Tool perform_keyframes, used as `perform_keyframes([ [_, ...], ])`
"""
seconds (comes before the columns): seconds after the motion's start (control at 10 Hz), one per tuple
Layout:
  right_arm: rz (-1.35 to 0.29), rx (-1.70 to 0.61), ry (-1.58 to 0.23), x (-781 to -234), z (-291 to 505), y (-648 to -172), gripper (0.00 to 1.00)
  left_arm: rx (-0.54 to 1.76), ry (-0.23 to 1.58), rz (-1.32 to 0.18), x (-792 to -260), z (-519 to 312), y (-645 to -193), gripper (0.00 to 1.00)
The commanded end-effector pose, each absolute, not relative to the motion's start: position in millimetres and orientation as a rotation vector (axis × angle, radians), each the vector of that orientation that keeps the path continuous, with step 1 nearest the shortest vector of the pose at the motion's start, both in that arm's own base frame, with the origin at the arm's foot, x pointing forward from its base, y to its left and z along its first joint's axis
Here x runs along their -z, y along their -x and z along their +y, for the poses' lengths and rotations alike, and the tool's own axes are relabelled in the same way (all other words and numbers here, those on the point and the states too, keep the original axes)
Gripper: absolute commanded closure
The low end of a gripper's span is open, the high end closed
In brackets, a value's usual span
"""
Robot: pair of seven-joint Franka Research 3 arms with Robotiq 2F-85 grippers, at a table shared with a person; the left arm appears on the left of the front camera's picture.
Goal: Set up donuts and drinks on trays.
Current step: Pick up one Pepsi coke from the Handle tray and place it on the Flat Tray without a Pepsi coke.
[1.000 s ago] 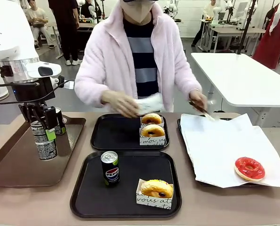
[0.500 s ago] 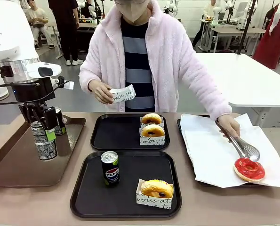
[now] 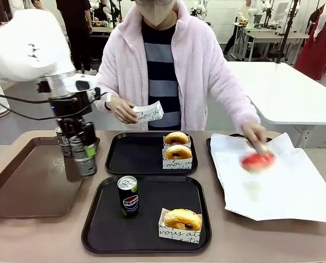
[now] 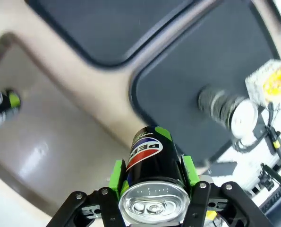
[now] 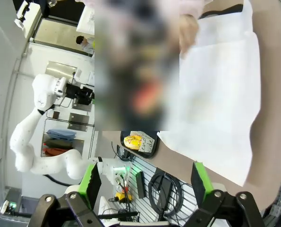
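My left gripper (image 3: 81,150) is shut on a grey-and-green drink can (image 3: 86,160), held in the air over the right rim of the brown tray (image 3: 31,186). In the left wrist view the can (image 4: 152,156) sits between my green pads (image 4: 115,172). The near black tray (image 3: 110,230) carries a black Pepsi can (image 3: 127,195) and a sleeved donut (image 3: 182,220). Two sleeved donuts (image 3: 177,146) lie on the far black tray (image 3: 132,156). The person lifts a red-iced donut (image 3: 257,160), blurred, and holds a paper sleeve (image 3: 150,112). My right gripper (image 5: 146,184) is open.
Another can (image 3: 60,139) stands at the back of the brown tray, behind my left gripper. White paper (image 3: 278,181) covers a tray at the right. The person stands at the far edge, arms reaching over the table.
My left arm has carried the can right, toward the black trays. The person's hand has picked the red donut up off the paper.
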State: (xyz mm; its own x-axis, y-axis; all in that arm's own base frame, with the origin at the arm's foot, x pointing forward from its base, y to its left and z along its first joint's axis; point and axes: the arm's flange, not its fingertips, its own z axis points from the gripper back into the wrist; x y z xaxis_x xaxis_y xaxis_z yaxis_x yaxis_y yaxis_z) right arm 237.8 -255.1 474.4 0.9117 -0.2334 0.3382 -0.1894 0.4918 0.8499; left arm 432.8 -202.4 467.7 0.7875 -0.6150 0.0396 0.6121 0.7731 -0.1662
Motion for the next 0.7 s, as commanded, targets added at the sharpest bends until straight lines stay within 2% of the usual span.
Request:
perform_keyframes([
  [0.0, -0.469, 0.015, -1.086, -476, -256, -239, 0.0, 0.715, 0.181, -0.099, -473, -225, -457, 0.42],
  [0.6, -0.469, 0.015, -1.086, -476, -256, -239, 0.0, 0.831, 0.148, -0.255, -444, -273, -487, 0.42],
])
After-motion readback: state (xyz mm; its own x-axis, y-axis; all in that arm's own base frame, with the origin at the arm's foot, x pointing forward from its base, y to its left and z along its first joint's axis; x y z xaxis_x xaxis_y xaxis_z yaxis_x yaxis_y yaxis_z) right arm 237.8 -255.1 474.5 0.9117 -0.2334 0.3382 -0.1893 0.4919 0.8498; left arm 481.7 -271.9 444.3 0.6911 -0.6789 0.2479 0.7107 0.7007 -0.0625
